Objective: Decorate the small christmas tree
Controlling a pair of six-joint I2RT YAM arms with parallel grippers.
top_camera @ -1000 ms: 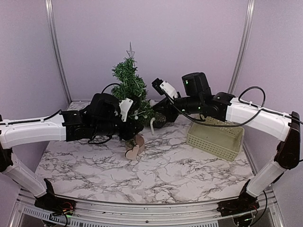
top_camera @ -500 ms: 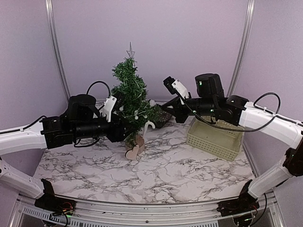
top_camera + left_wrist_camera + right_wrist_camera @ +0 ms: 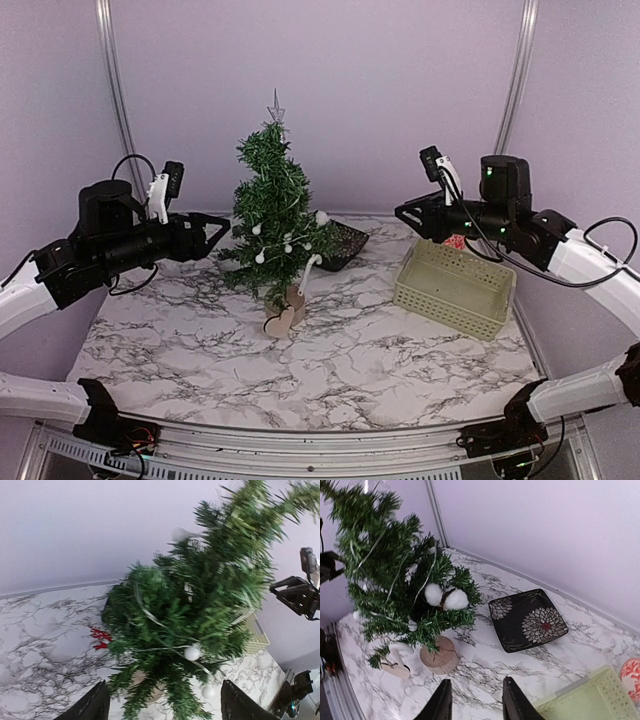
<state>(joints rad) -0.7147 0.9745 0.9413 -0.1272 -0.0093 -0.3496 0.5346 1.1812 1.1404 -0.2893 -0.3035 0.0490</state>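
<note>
The small christmas tree (image 3: 274,222) stands upright at mid-table, its long axis vertical, with a thin wire star (image 3: 275,103) at the 12 o'clock end and a round log-slice base (image 3: 439,655) at the foot. In the overhead view it lies at 3 o'clock from the left gripper (image 3: 218,228) and at 9 o'clock from the right gripper (image 3: 405,213). The left is the nearer, its tips just beside the outer branches, while the right hangs well apart over the basket (image 3: 440,300). Both are empty: the left wrist view shows its jaws spread wide, and the right wrist view shows its jaws parted more narrowly, nothing between them. The foliage is bristly and springy, strung with a thin bead garland and smooth white balls (image 3: 191,653), and two fluffy cotton-like puffs (image 3: 445,597) sit in the branches. A pale flat wooden ornament (image 3: 282,321) lies on the marble-patterned table (image 3: 380,380) at 6 o'clock from the base, likely the left arm's easier pick. A glossy black floral plate (image 3: 527,620) sits at 3 o'clock of the tree. The basket is perforated pale-green plastic.
</note>
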